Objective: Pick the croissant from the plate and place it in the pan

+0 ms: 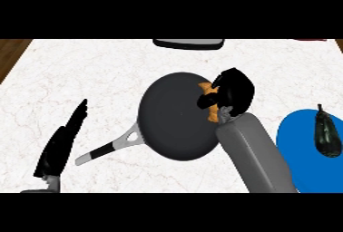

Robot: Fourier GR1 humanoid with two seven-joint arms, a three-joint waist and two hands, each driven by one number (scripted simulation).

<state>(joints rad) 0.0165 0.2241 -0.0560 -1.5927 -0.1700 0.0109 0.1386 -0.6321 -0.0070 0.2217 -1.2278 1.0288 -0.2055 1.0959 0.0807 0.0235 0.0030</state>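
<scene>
Right hand [231,90] is closed round the croissant [205,87] — fingers and thumb curled over it, so most of it is hidden. Only orange-brown bits show: one patch at the hand's upper left edge, another lower down, near the wrist. The grey forearm comes in from the lower right and runs diagonally up to the hand.

Croissant sits over the right rim of the pan [174,124], in the hand. Can't tell whether it touches the pan or hangs above it.

Pan: dark grey, round, near the middle of the counter. Its handle [110,147] points lower left, with a silver neck that has a hole in it, then a black grip.

Blue plate [298,154] is at the right, cut by the view's edge and partly behind the forearm. A long dark aubergine-like thing [327,133] with a thin stem lies on the plate's right part. Plate and pan are apart, with the forearm between them.

Left hand [61,147] — flat, fingers straight and together, pointing up, at the lower left, well apart from the pan.

White marbled counter [80,72]; a dark object with a pale rim [188,43] at the far edge, cut off.
</scene>
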